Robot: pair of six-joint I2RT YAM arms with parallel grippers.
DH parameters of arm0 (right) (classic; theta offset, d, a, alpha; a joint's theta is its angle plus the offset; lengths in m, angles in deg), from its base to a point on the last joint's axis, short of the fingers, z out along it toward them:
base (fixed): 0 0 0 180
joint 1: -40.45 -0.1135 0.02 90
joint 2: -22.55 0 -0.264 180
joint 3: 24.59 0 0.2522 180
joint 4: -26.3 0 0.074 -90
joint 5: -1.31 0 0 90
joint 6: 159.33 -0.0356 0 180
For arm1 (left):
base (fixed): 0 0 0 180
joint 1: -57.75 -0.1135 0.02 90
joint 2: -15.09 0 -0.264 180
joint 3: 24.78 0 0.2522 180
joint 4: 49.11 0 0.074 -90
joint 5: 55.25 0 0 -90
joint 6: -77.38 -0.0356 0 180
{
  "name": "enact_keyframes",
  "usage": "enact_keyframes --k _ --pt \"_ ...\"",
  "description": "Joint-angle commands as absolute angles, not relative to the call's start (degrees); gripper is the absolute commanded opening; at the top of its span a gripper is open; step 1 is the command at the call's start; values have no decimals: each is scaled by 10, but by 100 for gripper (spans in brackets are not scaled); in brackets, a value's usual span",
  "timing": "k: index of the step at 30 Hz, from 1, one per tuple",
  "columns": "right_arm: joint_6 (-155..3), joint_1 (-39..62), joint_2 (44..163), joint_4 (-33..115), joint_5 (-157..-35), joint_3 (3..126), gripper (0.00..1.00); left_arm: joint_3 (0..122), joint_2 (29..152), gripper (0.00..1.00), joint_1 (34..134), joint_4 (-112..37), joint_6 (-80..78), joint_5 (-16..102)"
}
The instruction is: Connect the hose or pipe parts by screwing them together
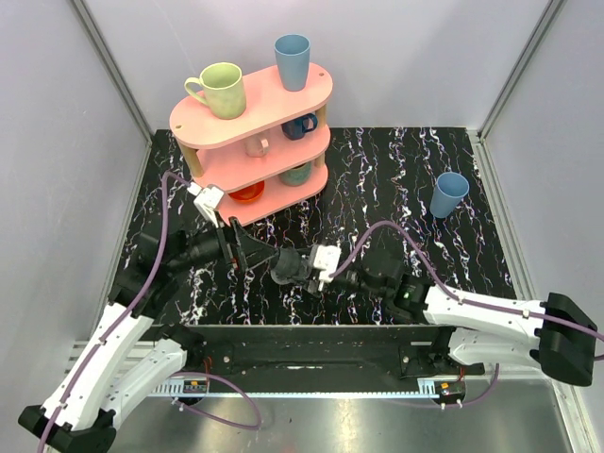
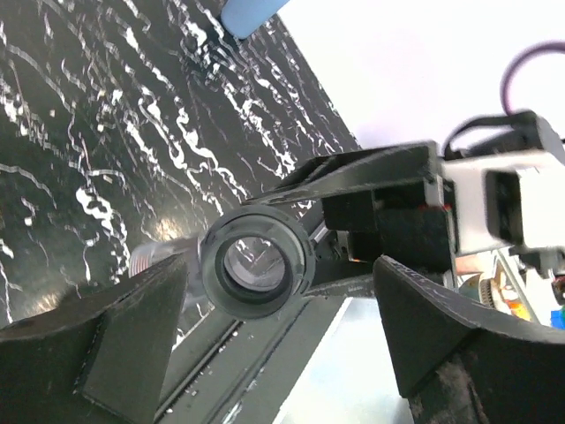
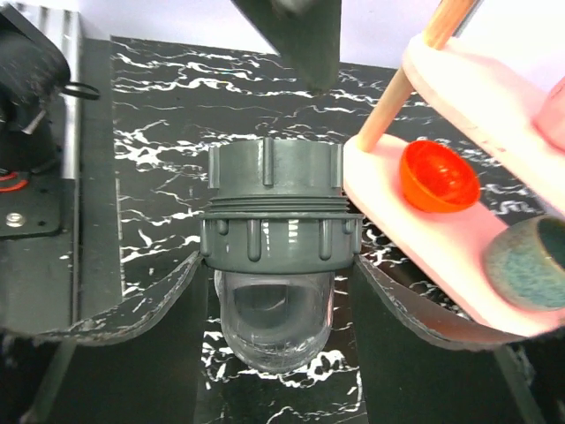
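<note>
The hose or pipe parts hang above the table as one piece. A grey-translucent fitting with a ribbed flared rim carries a dark round collar on its threaded neck, with a few threads showing between them. My right gripper is shut on the translucent fitting, one finger on each side. From the left wrist the collar's round open end faces the camera. My left gripper stands wide open around it, and its fingers are off the collar. In the top view the joined parts sit between the left gripper and the right gripper.
A pink three-tier shelf with mugs stands at the back left, close to the left arm. Its lower tier holds an orange bowl behind and a little left of the fitting. A blue cup stands at the right. A black rail runs along the near edge.
</note>
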State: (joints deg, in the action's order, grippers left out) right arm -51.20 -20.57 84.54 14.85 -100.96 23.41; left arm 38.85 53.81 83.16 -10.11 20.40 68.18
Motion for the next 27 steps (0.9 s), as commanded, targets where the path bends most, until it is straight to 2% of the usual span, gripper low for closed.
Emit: enact_keyframes --k 1,11,16,19,23,26,27 --pt "-370 -276 856 83 -824 241 0 358 521 89 830 -111 285 645" --pt "-275 -374 908 -18 -688 228 0 330 532 90 831 -96 284 654" --pt "-271 -382 924 -43 -680 227 0 318 529 91 830 -94 290 644" --pt "-273 -384 930 -54 -679 225 0 302 527 87 831 -101 302 648" --pt "-282 -384 937 -57 -677 227 0 270 510 67 831 -170 343 685" --pt "-307 -384 941 -40 -678 240 0 245 489 37 831 -205 359 685" --pt "-316 -384 941 -33 -684 247 0 241 481 20 831 -212 356 686"
